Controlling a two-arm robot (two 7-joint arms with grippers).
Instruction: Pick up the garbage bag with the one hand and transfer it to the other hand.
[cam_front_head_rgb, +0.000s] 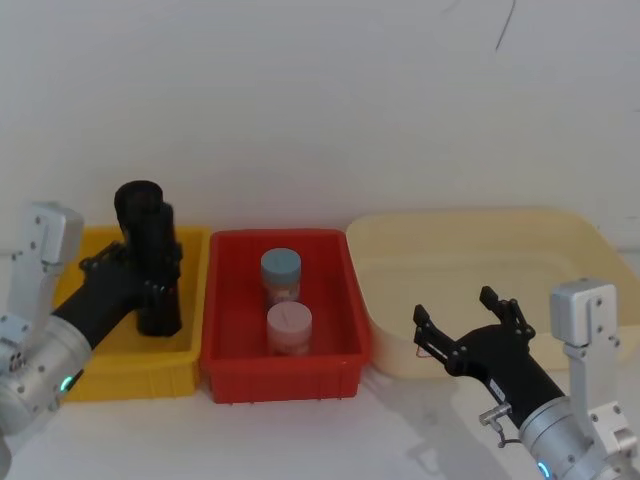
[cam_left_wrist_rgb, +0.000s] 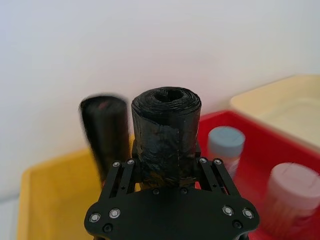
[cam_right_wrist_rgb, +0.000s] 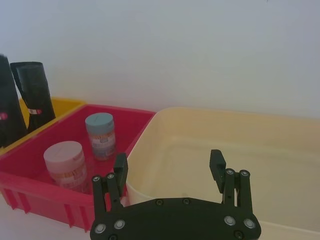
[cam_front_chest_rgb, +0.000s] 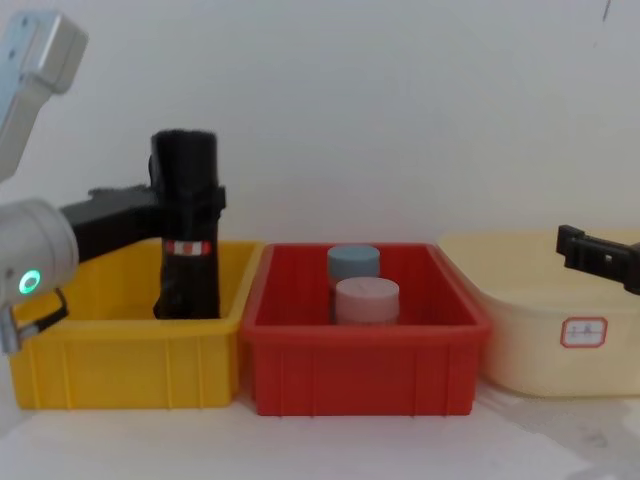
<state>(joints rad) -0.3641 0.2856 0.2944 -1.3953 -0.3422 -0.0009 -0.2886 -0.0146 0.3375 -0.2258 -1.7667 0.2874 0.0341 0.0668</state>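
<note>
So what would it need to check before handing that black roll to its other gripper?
1. Left gripper shut on the roll, fingers either side: ok.
2. Roll lifted clear of the yellow bin: not yet; from the chest view black reaches down behind the bin's wall.
3. Second roll apart from the held one: ok, a gap shows between them.
4. Right gripper open to receive: ok, it hangs at the cream tub.
5. Way across the red bin free: ok, the blue jar and pink jar sit low inside.
</note>
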